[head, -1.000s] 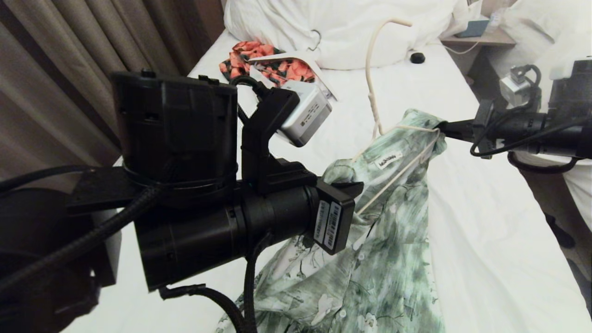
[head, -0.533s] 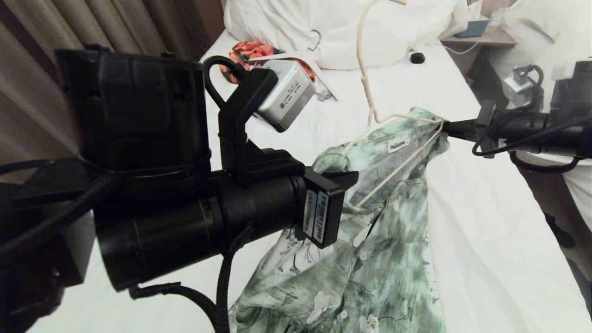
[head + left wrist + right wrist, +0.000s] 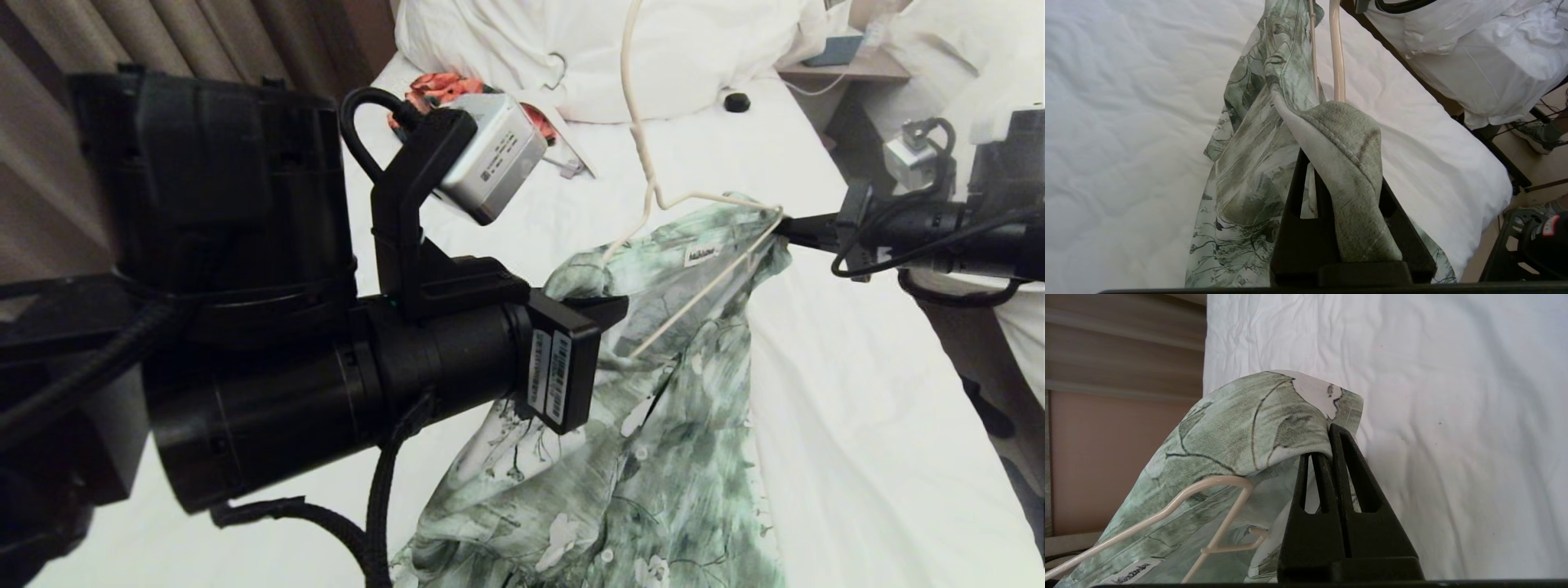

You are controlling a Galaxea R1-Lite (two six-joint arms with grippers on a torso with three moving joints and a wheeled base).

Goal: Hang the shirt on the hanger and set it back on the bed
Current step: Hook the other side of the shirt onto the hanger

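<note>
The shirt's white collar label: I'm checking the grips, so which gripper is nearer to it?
Right. The right gripper pinches the shirt beside the collar label; the left gripper grips the opposite shoulder, farther away.

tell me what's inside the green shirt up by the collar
The cream hanger sits inside the shirt: its neck and one shoulder show, the far end is covered by fabric. Both grippers' jaws pinch the shirt's shoulders.

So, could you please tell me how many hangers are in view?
2: the cream wire hanger inside the green shirt, and a white hanger on the orange garment by the pillows; others may be hidden.
</note>
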